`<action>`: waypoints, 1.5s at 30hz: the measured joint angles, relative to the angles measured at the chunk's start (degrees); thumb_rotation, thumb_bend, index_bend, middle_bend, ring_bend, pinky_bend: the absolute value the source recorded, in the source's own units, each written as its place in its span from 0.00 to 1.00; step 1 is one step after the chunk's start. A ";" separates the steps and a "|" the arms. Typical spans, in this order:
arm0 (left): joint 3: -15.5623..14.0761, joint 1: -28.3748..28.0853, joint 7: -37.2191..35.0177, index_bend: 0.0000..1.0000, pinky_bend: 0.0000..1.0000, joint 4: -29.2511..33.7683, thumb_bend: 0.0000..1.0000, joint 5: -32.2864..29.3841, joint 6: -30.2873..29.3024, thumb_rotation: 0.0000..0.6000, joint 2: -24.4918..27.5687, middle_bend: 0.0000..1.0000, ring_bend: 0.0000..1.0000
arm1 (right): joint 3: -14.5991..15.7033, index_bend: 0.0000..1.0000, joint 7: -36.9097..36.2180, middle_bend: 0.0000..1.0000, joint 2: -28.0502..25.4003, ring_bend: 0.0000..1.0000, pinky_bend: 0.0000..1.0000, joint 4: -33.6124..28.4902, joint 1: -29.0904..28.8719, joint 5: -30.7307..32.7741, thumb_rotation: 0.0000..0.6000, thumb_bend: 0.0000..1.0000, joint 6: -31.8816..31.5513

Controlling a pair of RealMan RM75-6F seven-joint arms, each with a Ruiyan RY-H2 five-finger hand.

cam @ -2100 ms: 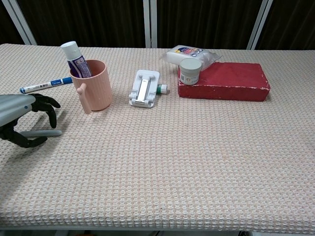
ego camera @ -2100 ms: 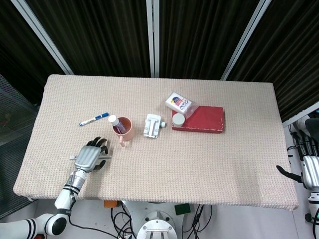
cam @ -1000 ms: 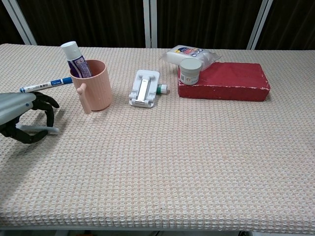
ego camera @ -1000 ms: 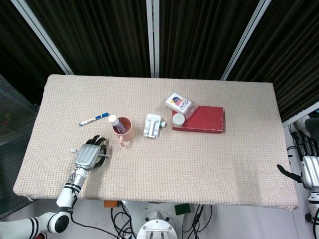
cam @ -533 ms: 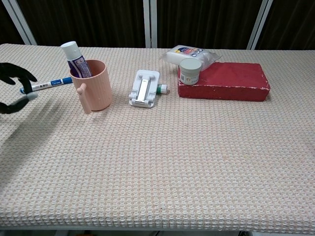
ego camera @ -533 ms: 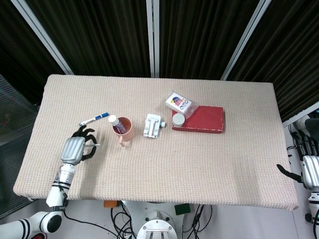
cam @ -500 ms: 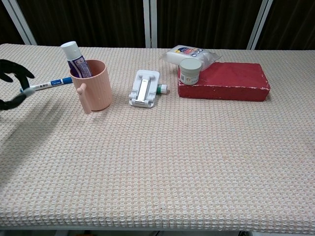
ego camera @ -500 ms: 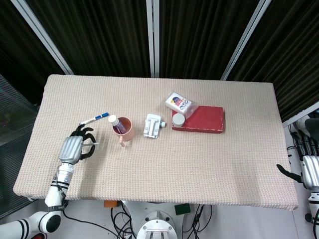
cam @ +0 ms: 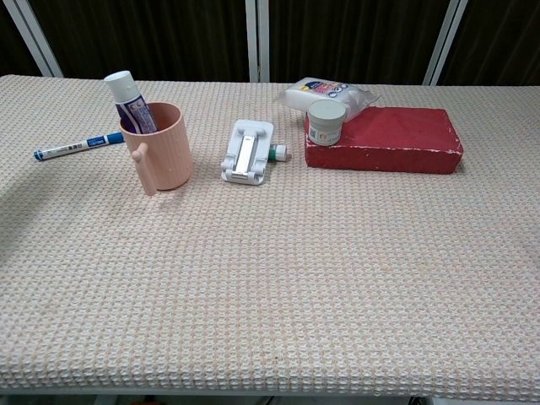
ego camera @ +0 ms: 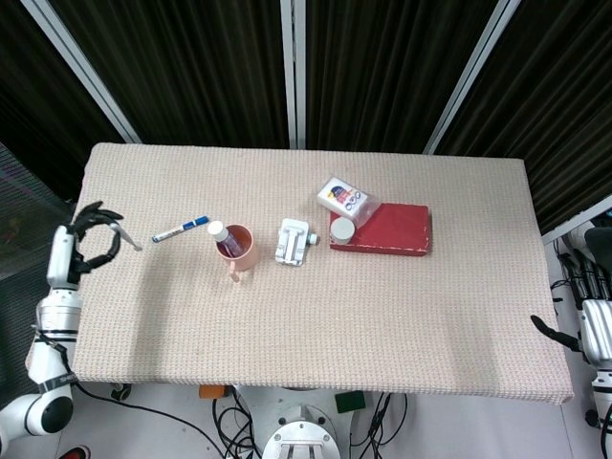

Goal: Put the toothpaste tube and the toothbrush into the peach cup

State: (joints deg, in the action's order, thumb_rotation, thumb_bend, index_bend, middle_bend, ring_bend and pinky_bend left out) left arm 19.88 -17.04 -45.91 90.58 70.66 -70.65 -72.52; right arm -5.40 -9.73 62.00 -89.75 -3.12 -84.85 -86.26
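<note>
left hand [ego camera: 81, 239]: raised at the table's left edge, fingers curled around a thin pale stick, apparently the toothbrush [ego camera: 125, 238], whose tip pokes out toward the cup; seen only from the head camera.
right hand [ego camera: 595, 330]: off the table's right edge, held level above table height, fingers loosely apart, holding nothing.
peach cup [cam: 159, 147]: upright on the left half of the table, handle toward the camera, well apart from the left hand.
toothpaste tube [cam: 128, 100]: standing tilted inside the cup, white cap up; label purple and white, writing too small to read.
blue-and-white pen [cam: 76, 146]: lying on the cloth between left hand and cup; print unreadable.
red box [cam: 396, 140]: right of centre, a white jar [cam: 326, 123] touching its left end.
</note>
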 measured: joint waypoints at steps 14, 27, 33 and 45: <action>9.05 -2.68 -2.71 0.70 0.26 18.91 0.45 -2.45 4.33 1.00 13.16 0.40 0.13 | -0.24 0.00 -0.12 0.00 -0.16 0.00 0.00 -0.10 -0.12 0.25 1.00 0.34 0.14; 9.57 -14.01 -0.95 0.71 0.25 19.84 0.45 -8.12 15.50 1.00 8.40 0.40 0.13 | -0.30 0.00 0.40 0.00 -1.32 0.00 0.00 -1.93 -0.42 -0.02 1.00 0.34 0.41; 8.34 -17.37 1.28 0.71 0.25 16.68 0.45 -11.21 18.54 1.00 4.75 0.40 0.13 | -0.32 0.00 1.28 0.00 -1.06 0.00 0.00 -2.13 -0.76 0.37 1.00 0.34 1.07; 5.95 -19.16 4.79 0.71 0.24 11.16 0.45 -13.99 19.61 1.00 0.05 0.40 0.13 | -0.43 0.00 1.39 0.00 -0.59 0.00 0.00 -1.27 -0.84 2.10 1.00 0.34 2.26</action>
State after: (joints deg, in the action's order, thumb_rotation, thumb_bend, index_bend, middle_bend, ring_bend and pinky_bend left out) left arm 25.83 -36.20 -41.12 101.74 56.67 -51.04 -72.47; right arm -5.84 -8.35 61.41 -91.02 -3.96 -82.75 -84.01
